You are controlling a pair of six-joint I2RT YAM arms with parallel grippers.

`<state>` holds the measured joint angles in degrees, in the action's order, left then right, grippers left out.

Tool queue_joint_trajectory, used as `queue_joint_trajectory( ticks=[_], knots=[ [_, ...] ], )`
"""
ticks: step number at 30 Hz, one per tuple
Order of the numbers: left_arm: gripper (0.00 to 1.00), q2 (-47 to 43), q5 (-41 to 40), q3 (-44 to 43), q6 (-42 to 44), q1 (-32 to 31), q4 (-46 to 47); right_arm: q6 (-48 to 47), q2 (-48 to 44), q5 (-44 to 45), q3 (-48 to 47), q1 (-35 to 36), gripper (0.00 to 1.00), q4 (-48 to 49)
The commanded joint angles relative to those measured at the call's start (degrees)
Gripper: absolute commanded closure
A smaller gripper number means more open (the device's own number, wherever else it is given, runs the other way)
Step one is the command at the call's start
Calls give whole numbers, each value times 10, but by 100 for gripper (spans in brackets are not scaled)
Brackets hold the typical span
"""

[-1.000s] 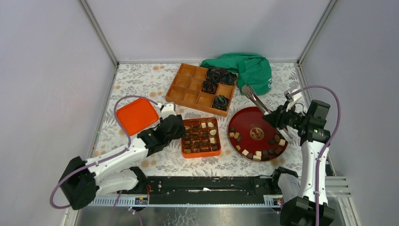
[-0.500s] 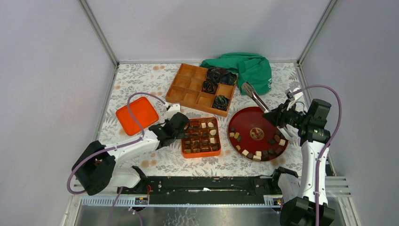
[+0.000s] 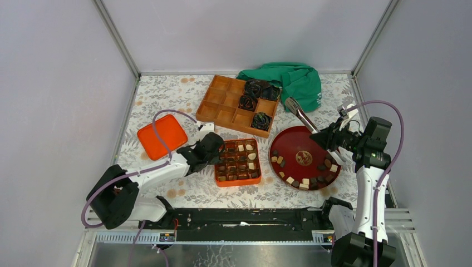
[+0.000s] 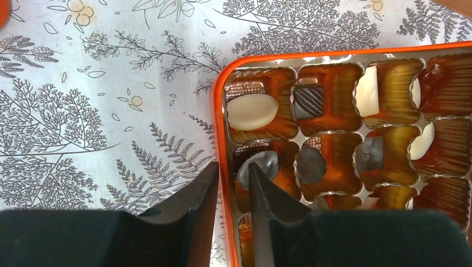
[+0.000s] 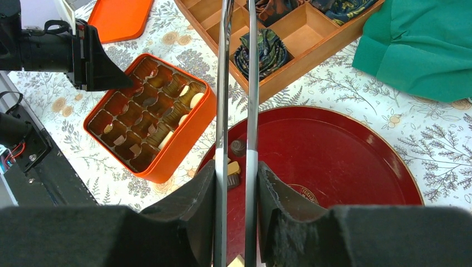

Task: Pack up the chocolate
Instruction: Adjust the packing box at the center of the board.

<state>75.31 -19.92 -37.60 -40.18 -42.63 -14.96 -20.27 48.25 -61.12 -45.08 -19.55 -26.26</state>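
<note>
Chocolate (image 5: 238, 147) part on red plate (image 5: 345, 161), part in orange box (image 4: 220, 128) cells. My left pincer (image 4: 232, 167) narrow, astride box wall; clamped or not, cannot tell. Right pincer (image 5: 236, 167) grips tongs (image 5: 251, 83). Risk: inner left finger squashes neighbouring piece; tongs twist, drop piece.

A white tablecloth (image 4: 83, 111) is showing grey ferns and orange blossoms. The chocolate (image 4: 252, 111) is appearing dark brown, tan and cream; the tin (image 4: 217, 133) is glowing orange, the plate (image 5: 345, 144) dark red, the cloth (image 5: 423, 44) green, the tongs (image 5: 252, 83) silver.

White arms (image 3: 158, 173), black joints (image 3: 205, 150) (purple cables (image 3: 394, 146))
</note>
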Motion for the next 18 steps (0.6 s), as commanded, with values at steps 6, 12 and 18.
queue_joint_trajectory(
  ticks=[6,12,18],
  knots=[
    [86,26,-3,-25,3,5,23,2,-3,-31,-7,-2,66,20],
    [100,-5,-26,-35,21,4,8,-1,1,-35,-15,-2,66,10],
    [100,-135,-81,1,75,-5,81,-20,12,-40,-34,-2,66,-18]
  ],
)
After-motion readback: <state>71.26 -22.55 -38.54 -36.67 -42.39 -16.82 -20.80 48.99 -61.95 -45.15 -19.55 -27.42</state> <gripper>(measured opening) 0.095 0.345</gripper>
